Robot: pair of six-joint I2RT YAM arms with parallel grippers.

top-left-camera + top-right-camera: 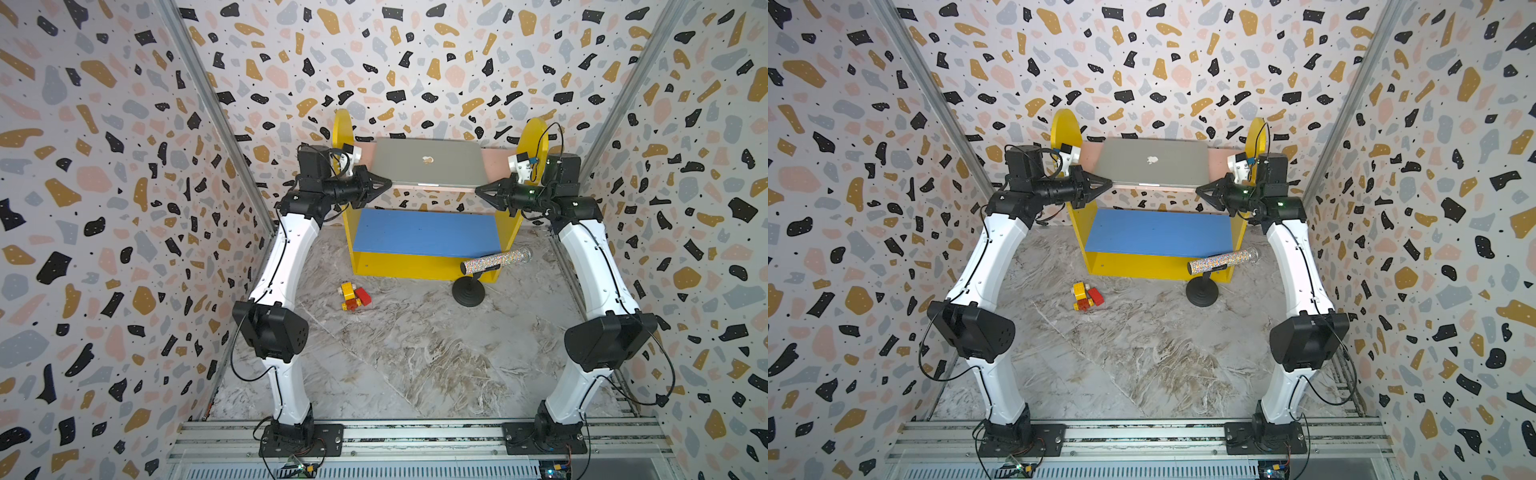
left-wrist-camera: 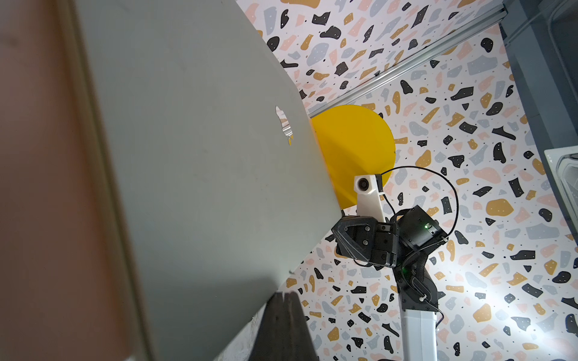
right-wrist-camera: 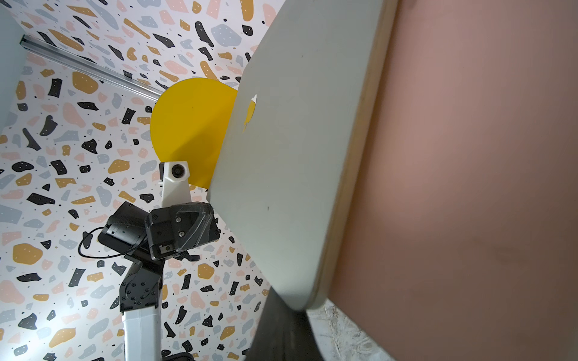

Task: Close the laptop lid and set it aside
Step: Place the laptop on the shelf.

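Note:
The laptop (image 1: 428,168) (image 1: 1154,166) lies flat on the pink top shelf (image 1: 494,163) of a yellow rack. The laptop lid (image 1: 399,160) (image 2: 194,172) (image 3: 291,172) is down, silver-grey with its apple logo facing up. My left gripper (image 1: 390,182) (image 1: 1111,182) (image 2: 283,295) is shut with nothing between its fingers; its tip points at the laptop's front left corner. My right gripper (image 1: 477,190) (image 1: 1197,190) (image 3: 280,304) is shut too, also holding nothing. Its tip sits by the front right corner, partly hidden behind it in the right wrist view.
The yellow rack (image 1: 415,268) has round side panels (image 1: 343,129) and a blue lower shelf (image 1: 424,232). A glittery tube on a black stand (image 1: 494,262) stands at the rack's front right. Red and yellow toy bricks (image 1: 353,296) lie on the marble tabletop (image 1: 415,353).

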